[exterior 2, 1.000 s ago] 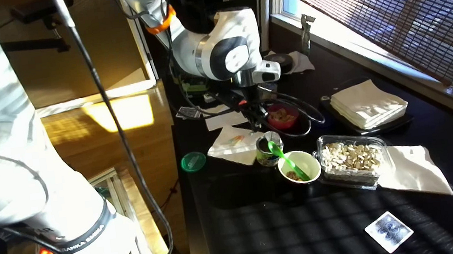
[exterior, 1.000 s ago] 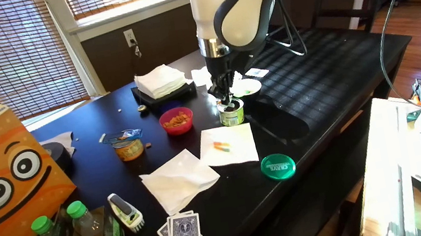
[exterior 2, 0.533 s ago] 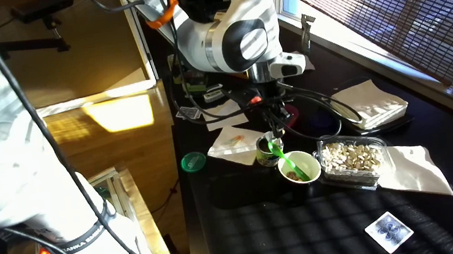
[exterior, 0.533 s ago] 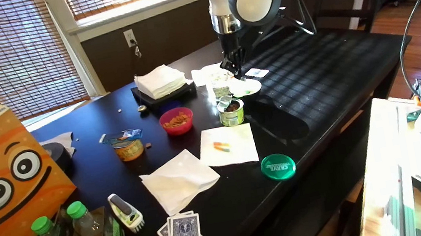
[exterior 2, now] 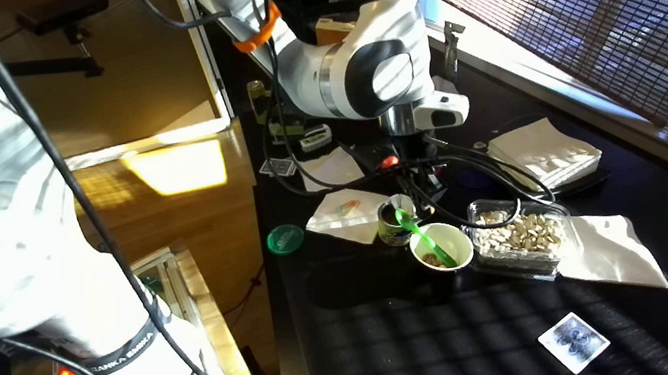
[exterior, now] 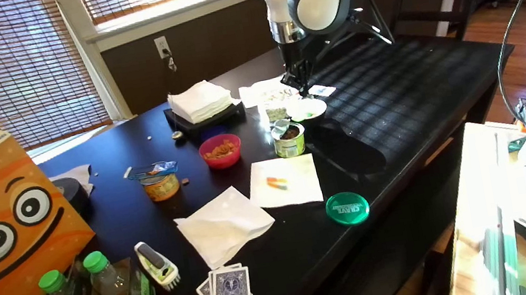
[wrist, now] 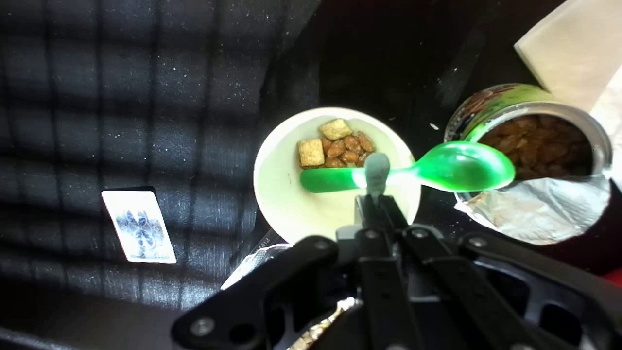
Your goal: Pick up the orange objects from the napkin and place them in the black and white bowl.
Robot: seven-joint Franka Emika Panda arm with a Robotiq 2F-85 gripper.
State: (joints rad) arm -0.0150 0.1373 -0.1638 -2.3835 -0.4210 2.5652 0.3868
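Note:
The flat pale napkin (exterior: pixel 297 192) bears a few small orange and pale-green pieces (exterior: pixel 276 183); the pieces also show on the napkin in an exterior view (exterior 2: pixel 348 206). The small round bowl (exterior 2: pixel 454 241), cream inside and dark outside, holds nuts and square bits with a green spoon lying across it; it shows in the wrist view (wrist: pixel 286 187). My gripper (exterior: pixel 305 93) is above the bowl, apart from it. In the wrist view my gripper (wrist: pixel 376 195) is shut on a small piece (wrist: pixel 377 170) that looks grey-green there; its colour is unclear.
An open tin (exterior: pixel 290 146) with its foil lid stands beside the bowl. The spoon's head (wrist: pixel 461 165) reaches over the tin. A clear box of seeds (exterior 2: pixel 522 241) stands on the bowl's other side. A red bowl (exterior: pixel 222 160) and a green lid (exterior: pixel 348 209) are nearby.
My gripper has moved from near the tin to above the bowl, lifting and then coming down slightly. The pieces on the napkin, the bowl and the spoon look unchanged.

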